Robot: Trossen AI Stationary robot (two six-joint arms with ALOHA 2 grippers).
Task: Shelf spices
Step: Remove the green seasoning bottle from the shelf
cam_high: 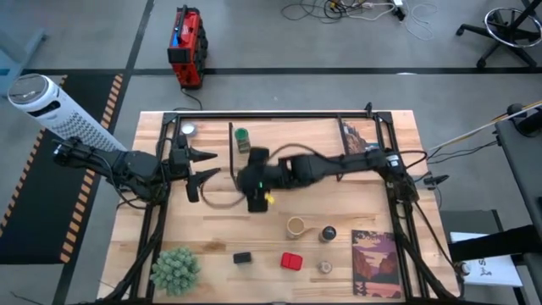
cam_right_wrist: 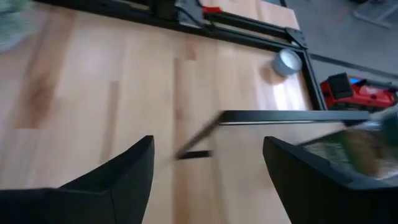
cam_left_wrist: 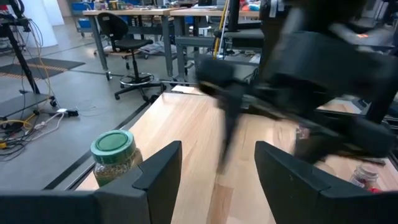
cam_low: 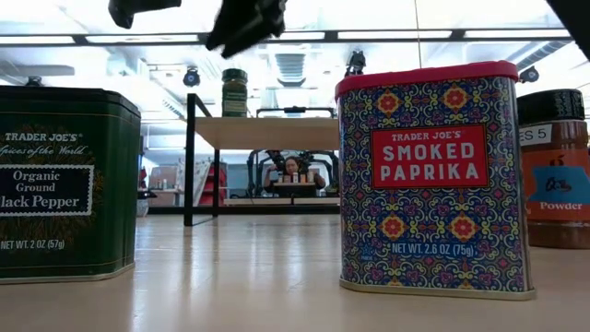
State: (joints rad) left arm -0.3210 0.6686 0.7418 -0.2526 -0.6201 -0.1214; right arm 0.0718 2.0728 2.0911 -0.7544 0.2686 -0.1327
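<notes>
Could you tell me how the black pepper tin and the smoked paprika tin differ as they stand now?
The black pepper tin is dark green with a dark lid; the smoked paprika tin carries a busy blue and red pattern under a red lid. The pepper tin is cut off by the low view's edge; the paprika tin shows whole. Both stand upright on the table.

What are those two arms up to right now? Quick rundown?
Right gripper open, empty, mid-table. Left gripper open, waiting at left edge. Green-lidded jar on shelf. Other spices unshelved.

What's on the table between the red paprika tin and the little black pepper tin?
Nothing. In the high view, only bare wood lies between the red tin and the dark tin; the low view shows the same gap.
</notes>
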